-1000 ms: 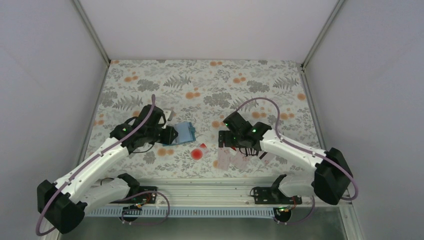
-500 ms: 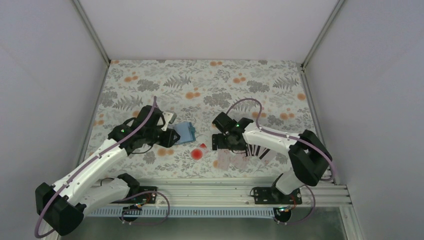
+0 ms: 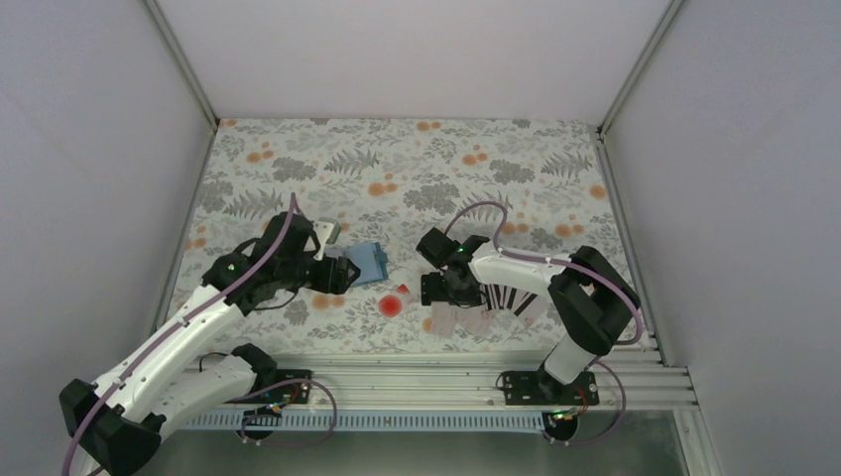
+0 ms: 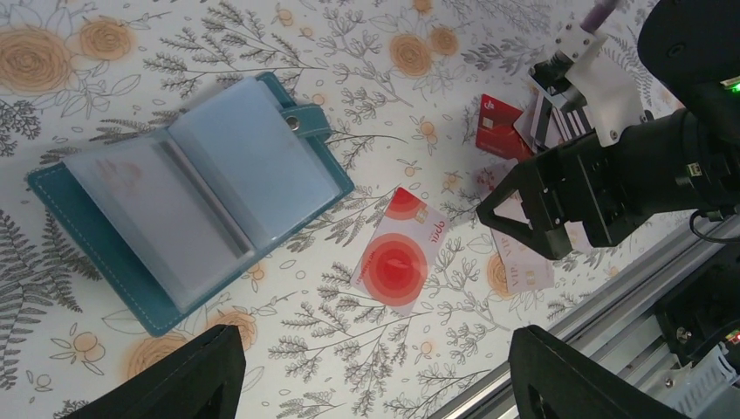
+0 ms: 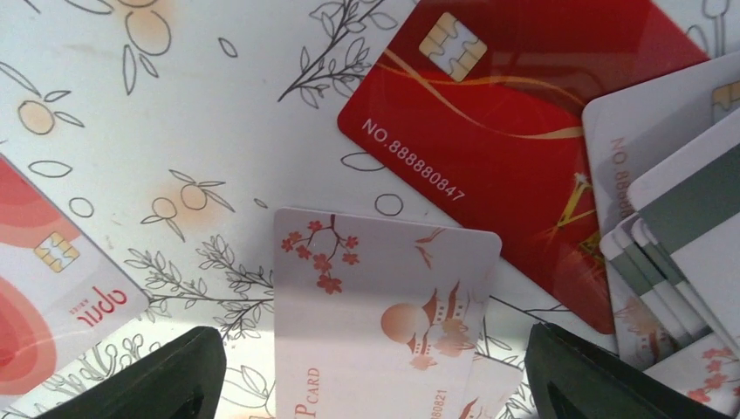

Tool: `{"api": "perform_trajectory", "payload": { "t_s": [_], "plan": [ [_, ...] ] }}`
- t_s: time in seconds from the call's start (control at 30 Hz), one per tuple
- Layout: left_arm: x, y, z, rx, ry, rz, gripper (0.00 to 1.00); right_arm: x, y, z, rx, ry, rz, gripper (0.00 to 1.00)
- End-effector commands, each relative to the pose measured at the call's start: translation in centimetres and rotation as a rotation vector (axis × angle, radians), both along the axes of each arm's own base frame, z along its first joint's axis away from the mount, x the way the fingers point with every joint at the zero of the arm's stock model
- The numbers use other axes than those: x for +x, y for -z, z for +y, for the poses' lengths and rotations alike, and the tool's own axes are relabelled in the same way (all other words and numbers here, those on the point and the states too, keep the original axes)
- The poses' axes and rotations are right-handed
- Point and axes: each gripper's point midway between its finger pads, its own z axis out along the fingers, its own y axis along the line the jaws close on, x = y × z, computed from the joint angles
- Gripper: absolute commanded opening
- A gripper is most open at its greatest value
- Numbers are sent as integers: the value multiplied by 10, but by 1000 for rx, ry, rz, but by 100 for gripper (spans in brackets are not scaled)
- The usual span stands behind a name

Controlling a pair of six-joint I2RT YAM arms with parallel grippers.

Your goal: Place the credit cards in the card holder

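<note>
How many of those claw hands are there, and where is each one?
2. The left gripper hangs open near the opened blue card holder; the right gripper hangs open low over the scattered credit cards. None seems hidden.

I log on the surface (image 3: 417, 159): card holder (image 4: 188, 196), blue, one. Of the credit cards I count: red card (image 5: 515, 166) with chip, one; red-circle card (image 4: 399, 259), white, one; blossom-print card (image 5: 380, 323), pale, one in full, with at least one more showing from under it; striped cards (image 5: 689, 236), a fanned stack of at least three, overlapped too tightly for me to give a firm figure. Claws, two: left claw (image 3: 342, 273), right claw (image 3: 443, 295).
</note>
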Motion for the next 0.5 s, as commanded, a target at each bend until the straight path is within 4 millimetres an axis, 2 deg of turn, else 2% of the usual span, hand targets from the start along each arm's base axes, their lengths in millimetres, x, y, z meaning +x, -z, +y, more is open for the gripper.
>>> {"api": "perform_trajectory", "payload": {
  "t_s": [0.0,0.33,0.47],
  "plan": [
    [-4,8,8,22,-36,23,77,1,-8,13,41,-22,-8,87],
    [-4,12,7,24,-30,25,77,0,-16,4,1,-6,-8,85],
    [-2,9,5,22,-22,17,76,-6,-26,-6,-23,75,1,85]
  ]
}}
